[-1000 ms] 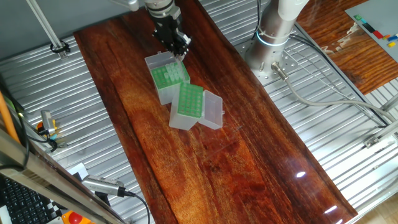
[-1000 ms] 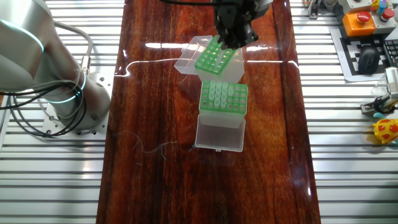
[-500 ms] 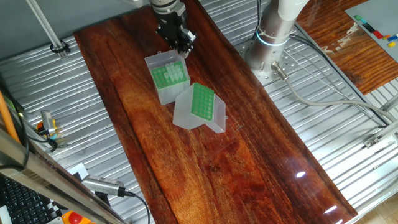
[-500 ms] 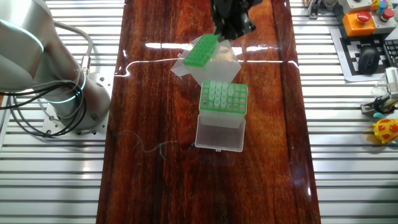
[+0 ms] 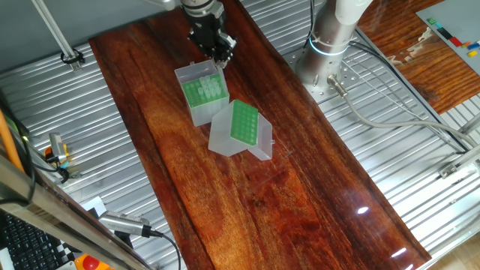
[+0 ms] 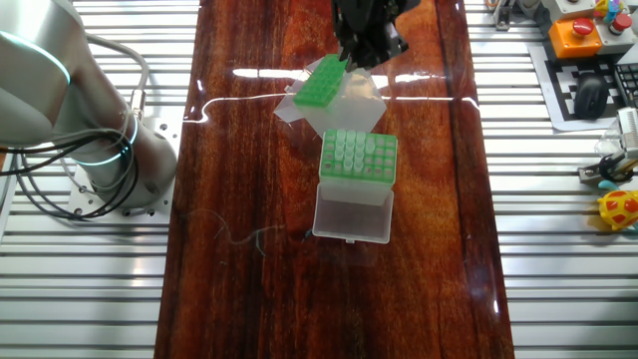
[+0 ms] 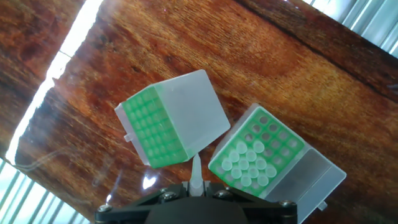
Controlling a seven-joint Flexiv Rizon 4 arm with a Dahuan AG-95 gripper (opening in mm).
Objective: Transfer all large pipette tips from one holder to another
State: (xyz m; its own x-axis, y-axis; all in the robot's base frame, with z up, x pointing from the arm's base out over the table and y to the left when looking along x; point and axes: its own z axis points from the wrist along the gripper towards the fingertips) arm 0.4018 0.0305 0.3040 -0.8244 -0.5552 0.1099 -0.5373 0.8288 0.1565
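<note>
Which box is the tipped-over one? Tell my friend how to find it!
Look at the long dark wooden table, where two green-topped boxes sit close together. The tipped box lies on its side, so its green hole-grid faces sideways with no tips showing, while the upright box beside it has pale tips in its top.
</note>
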